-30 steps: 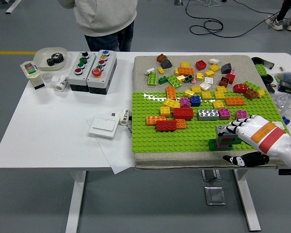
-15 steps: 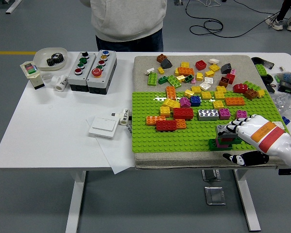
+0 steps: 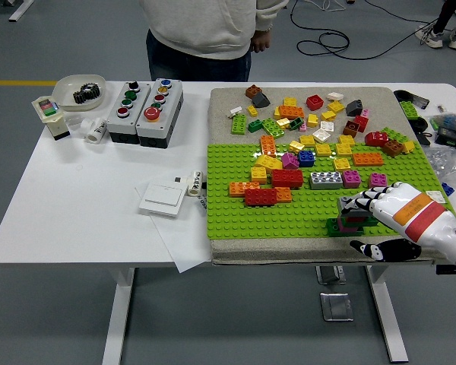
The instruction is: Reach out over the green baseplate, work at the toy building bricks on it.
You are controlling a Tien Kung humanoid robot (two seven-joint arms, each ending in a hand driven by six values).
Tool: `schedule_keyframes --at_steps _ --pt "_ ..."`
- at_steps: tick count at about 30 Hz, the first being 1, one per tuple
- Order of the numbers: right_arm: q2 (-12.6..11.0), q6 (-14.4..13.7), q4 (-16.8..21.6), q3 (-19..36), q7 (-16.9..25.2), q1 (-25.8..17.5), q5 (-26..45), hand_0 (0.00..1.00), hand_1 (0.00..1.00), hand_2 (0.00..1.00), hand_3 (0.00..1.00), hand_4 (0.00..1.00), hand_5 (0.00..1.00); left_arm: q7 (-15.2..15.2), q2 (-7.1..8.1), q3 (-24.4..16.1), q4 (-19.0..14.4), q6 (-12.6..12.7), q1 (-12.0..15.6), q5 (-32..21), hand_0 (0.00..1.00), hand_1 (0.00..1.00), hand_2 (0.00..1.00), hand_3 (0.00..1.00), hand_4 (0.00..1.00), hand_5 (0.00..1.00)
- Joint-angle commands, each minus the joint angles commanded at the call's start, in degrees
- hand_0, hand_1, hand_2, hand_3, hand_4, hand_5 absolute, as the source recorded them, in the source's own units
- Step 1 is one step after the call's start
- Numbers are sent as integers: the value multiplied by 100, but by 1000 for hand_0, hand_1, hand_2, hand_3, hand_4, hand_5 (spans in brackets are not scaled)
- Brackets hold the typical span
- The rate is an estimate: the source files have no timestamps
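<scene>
A white table (image 3: 83, 198) carries two grey push-button boxes (image 3: 145, 111) at ten o'clock and a white wall switch (image 3: 162, 199) nearer the middle. The green baseplate (image 3: 289, 205) fills the centre-right, with loose toy building bricks (image 3: 304, 144) scattered toward twelve o'clock. At four o'clock the right hand (image 3: 384, 207) is open, its fingers over the top of a small brick stack (image 3: 351, 218) standing on the baseplate's near edge

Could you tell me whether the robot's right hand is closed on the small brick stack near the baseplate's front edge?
Not shut on it: the right hand is open, with fingers over the top of the small brick stack, which stands upright on the green baseplate.
</scene>
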Motion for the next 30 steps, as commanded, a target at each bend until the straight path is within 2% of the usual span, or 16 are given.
schedule_keyframes --at_steps 30 --pt "1 43 -59 -90 -9 -40 -41 369 539 737 687 726 426 34 -5 -37 8 14 37 76 597 723 694 554 574 612"
